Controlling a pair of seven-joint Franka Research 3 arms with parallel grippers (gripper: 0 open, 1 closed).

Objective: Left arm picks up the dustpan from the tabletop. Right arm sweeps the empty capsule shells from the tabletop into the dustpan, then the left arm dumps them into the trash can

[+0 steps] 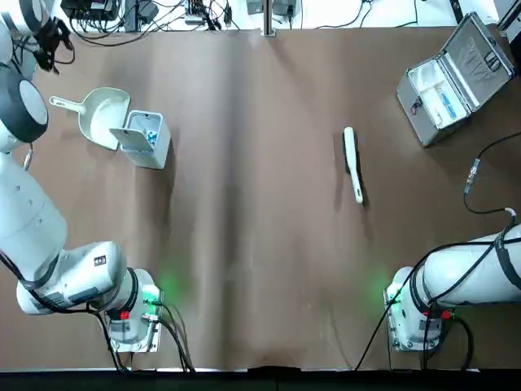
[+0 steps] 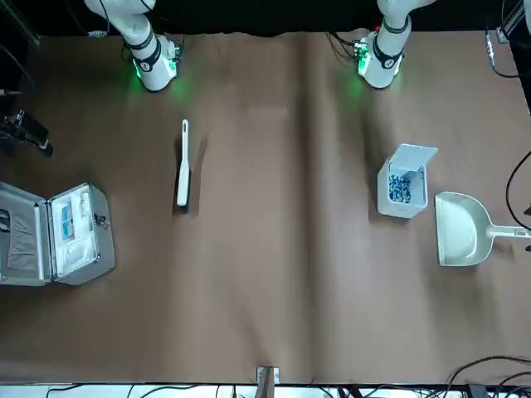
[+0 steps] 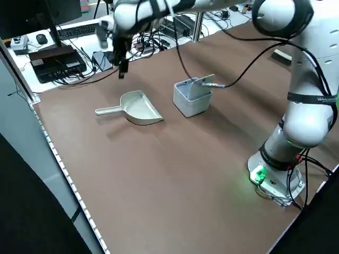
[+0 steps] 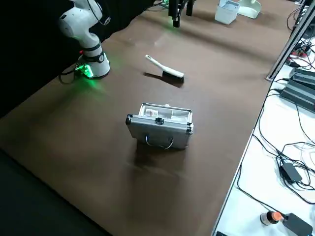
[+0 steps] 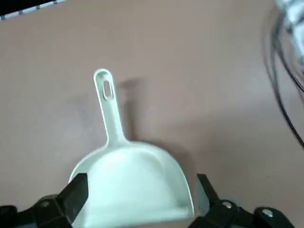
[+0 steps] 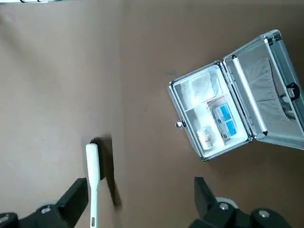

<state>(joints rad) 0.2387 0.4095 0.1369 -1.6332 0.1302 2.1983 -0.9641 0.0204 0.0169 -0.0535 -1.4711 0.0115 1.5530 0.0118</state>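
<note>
The cream dustpan (image 1: 102,116) lies flat at the table's far left, its handle (image 5: 107,102) pointing away from the trash can (image 1: 145,140) beside it. My left gripper (image 5: 140,185) hangs open high above the dustpan (image 3: 135,107), touching nothing. It also shows in the left side view as the left gripper (image 3: 122,61). Small blue and white bits (image 2: 401,188) lie inside the trash can (image 2: 404,192). No capsule shells show on the tabletop. My right gripper (image 6: 138,190) is open and high above the right half of the table, holding nothing.
A slim white brush (image 1: 353,163) lies right of centre. An open silver case (image 1: 456,75) sits at the far right corner. A cable (image 1: 473,173) runs onto the table at the right edge. Both arm bases glow green at the near edge.
</note>
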